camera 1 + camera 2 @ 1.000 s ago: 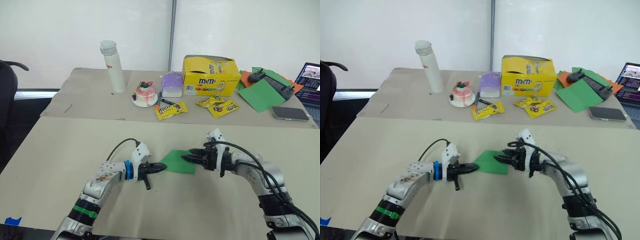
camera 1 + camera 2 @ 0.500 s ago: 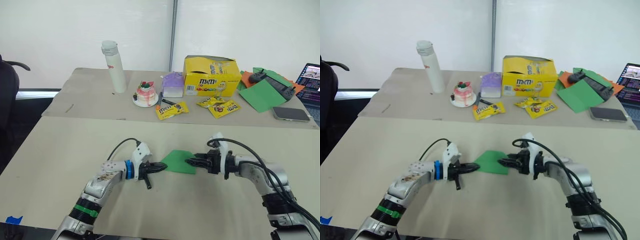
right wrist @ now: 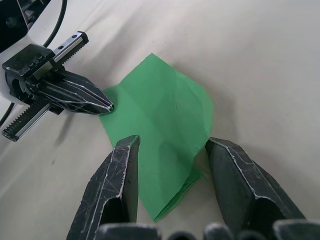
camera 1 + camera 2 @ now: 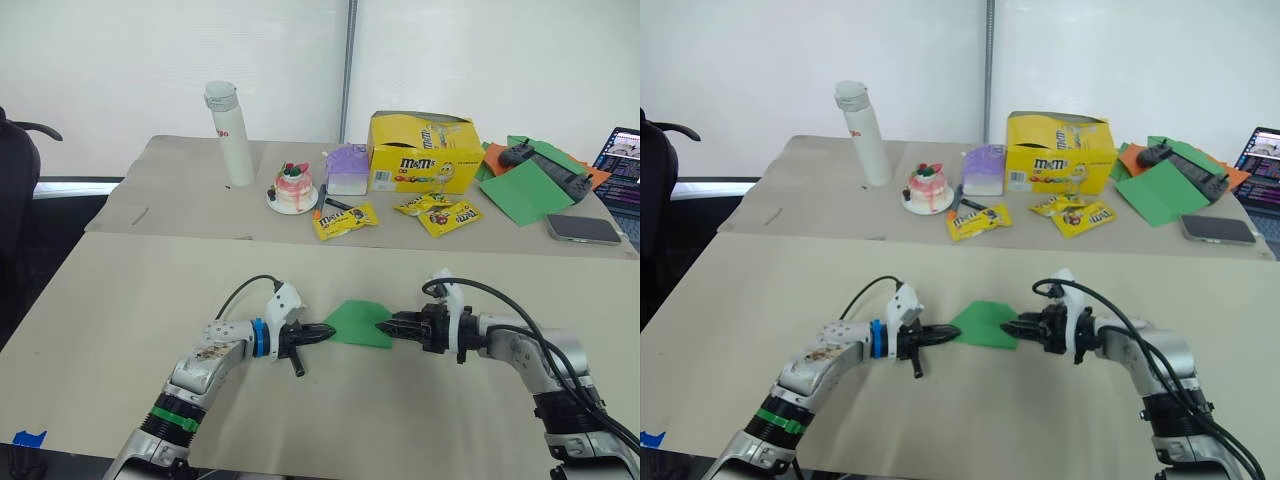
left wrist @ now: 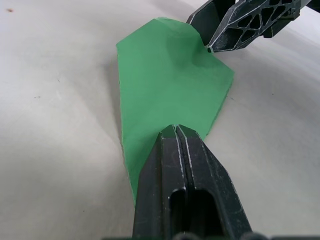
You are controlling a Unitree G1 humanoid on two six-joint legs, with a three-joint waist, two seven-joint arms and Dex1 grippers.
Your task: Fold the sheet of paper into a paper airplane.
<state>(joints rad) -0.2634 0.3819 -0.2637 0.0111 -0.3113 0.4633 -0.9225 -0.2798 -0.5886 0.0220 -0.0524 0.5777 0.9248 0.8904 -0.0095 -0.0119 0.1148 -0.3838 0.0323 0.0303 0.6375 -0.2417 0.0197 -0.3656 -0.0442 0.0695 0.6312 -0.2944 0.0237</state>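
Note:
The sheet of paper [image 4: 358, 322] is bright green and lies flat on the near table, folded into a layered shape with slanted corners. My left gripper [image 4: 326, 333] is shut, and its tip rests on top of the paper's left corner [image 5: 170, 95]. My right gripper [image 3: 172, 143] is open at the paper's right corner. One of its fingers [image 3: 122, 170] stands on each side of that corner, low over the table. The left fingertips [image 3: 106, 105] touch the left corner in the right wrist view.
On the far table stand a white bottle [image 4: 226, 133], a small cake on a plate [image 4: 292, 188], a purple block [image 4: 346, 168], a yellow candy box [image 4: 422, 152] and candy packets [image 4: 343, 220]. Green and orange sheets [image 4: 522, 188], a phone [image 4: 580, 228] and a laptop [image 4: 622, 160] lie at back right.
My right gripper has drawn back to the right, from over the paper's right part to its right corner, and the arm has sunk lower. The left gripper and paper stayed put.

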